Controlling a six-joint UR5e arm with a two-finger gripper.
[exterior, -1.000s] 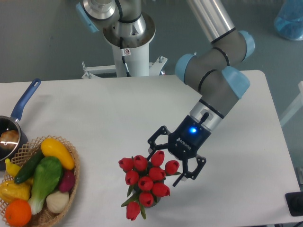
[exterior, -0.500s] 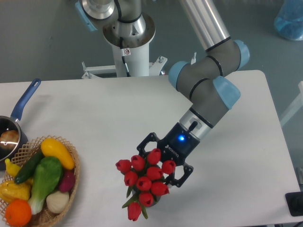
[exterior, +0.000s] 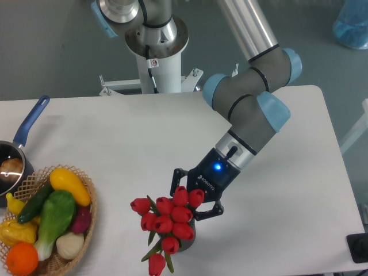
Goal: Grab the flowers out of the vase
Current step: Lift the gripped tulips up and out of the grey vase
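Observation:
The flowers (exterior: 167, 221), a bunch of red tulip buds with green stems and leaves, stand near the table's front edge, leaning left. The dark grey vase (exterior: 187, 241) shows only as a sliver under the buds; most of it is hidden. My gripper (exterior: 193, 196) comes down from the upper right onto the top right of the bunch. Its black fingers (exterior: 176, 179) are closed in on the stems beneath the upper buds.
A wicker basket (exterior: 90, 198) of vegetables and fruit stands at the front left. A blue-handled saucepan (exterior: 31, 122) is at the left edge. The robot's white base (exterior: 156, 57) stands behind the table. A black object (exterior: 357, 248) is at the front right corner.
My gripper moved left and down over the tulips and its fingers closed in on the stems beneath the upper buds. The bunch is pushed together and has leaned left.

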